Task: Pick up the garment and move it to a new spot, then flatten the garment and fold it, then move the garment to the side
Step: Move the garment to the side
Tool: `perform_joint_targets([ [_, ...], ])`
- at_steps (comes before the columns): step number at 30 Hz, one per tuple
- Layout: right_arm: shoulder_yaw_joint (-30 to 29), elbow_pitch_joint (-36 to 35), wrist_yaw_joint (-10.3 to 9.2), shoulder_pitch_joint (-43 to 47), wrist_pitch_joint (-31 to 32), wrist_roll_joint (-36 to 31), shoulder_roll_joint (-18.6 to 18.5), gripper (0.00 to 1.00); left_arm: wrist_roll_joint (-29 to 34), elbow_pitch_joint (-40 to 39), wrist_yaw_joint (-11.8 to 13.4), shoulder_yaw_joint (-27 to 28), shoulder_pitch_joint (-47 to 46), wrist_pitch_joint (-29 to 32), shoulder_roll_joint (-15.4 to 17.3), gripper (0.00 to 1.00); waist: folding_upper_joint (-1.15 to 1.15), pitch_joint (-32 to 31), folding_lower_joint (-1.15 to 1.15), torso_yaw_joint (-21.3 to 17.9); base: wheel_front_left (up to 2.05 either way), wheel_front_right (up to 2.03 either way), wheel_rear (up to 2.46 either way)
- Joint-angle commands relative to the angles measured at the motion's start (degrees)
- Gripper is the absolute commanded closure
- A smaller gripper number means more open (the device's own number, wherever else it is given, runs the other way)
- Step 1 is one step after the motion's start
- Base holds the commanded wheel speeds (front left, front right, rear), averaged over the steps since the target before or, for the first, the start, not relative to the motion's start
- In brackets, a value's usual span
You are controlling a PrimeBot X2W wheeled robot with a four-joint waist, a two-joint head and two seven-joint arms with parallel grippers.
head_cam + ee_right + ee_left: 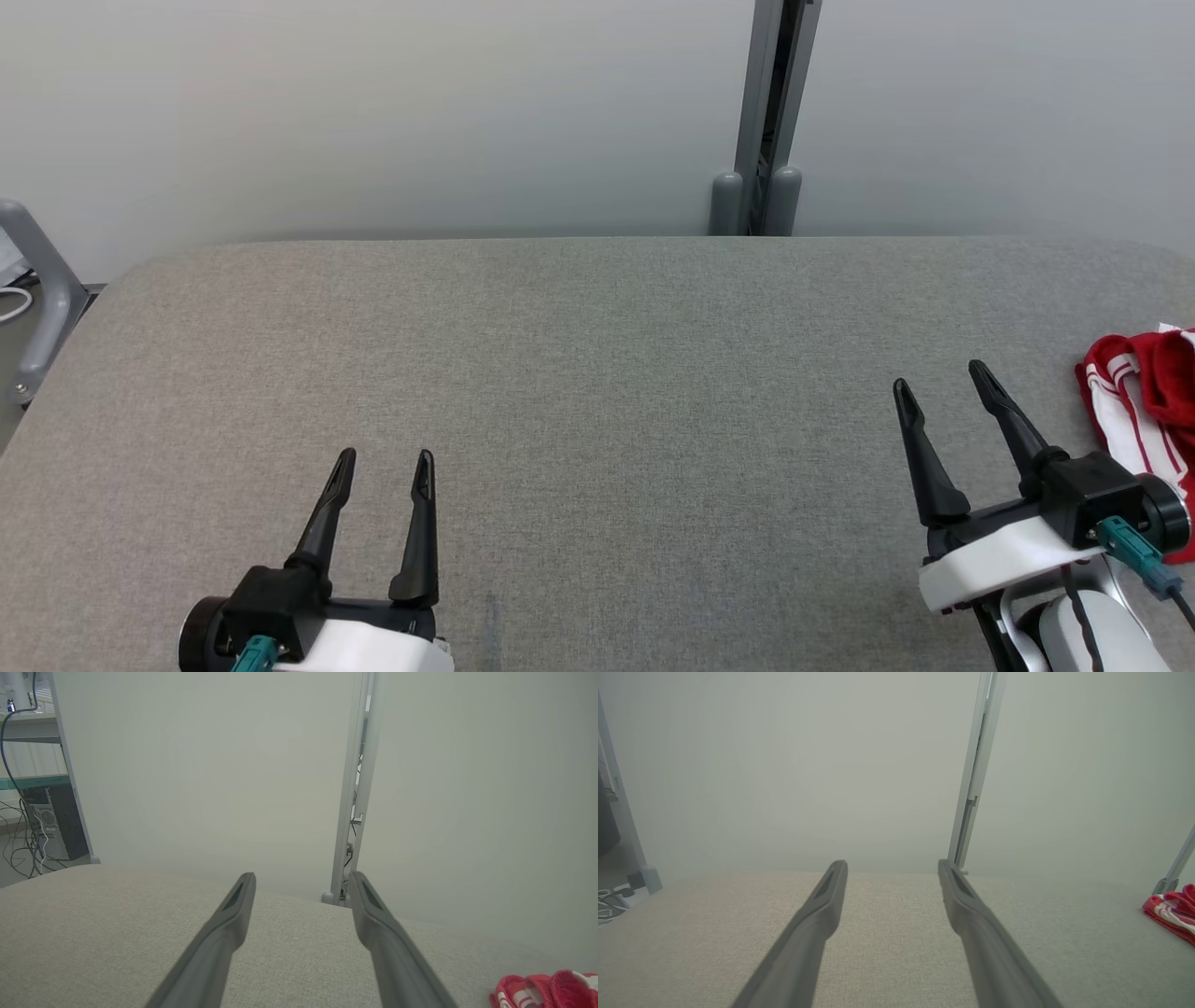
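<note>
Head view: right hand (938,373) splayed, tilted.

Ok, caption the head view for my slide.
Left gripper and right gripper, both open, poised above the grey table; red-and-white garment lies bunched at its right edge, untouched.

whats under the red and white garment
The red and white garment lies bunched on the grey fabric-covered table. Whatever may sit beneath its folds is covered, and its right part runs out of the head view.
</note>
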Motion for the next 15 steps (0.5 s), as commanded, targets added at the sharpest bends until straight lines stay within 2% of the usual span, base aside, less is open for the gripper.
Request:
perform_joint_targets([
  [1, -0.1, 0.0, -0.01, -0.1, -0.3, 0.2, -0.4, 0.0, -0.1, 0.1, -0.3, 0.2, -0.7, 0.0, 0.2, 0.0, 0.0, 0.0, 0.0, 0.0, 0.0, 0.0, 0.0],
  [5, 0.0, 0.2, -0.01, -0.3, -0.3, 0.2, -0.5, 0.0, -0.7, 0.4, -0.2, 0.5, -0.7, 0.0, 0.2, 0.0, 0.0, -0.1, 0.0, -0.2, 0.0, 0.0, 0.0],
  [10, -0.1, 0.2, -0.01, -0.3, -0.3, 0.2, -0.5, 0.0, -2.6, 1.3, -1.6, 0.6, -0.7, 0.0, 0.2, 0.0, 0.0, -0.1, 0.0, -0.2, 0.0, 0.0, 0.0],
  [15, -0.4, 0.4, -0.01, 0.0, -0.3, 0.2, -0.2, 0.0, -2.1, 1.2, -1.9, 1.5, 0.2, 0.0, 0.2, 0.0, 0.0, -0.3, 0.0, -0.2, 0.0, 0.0, 0.0],
])
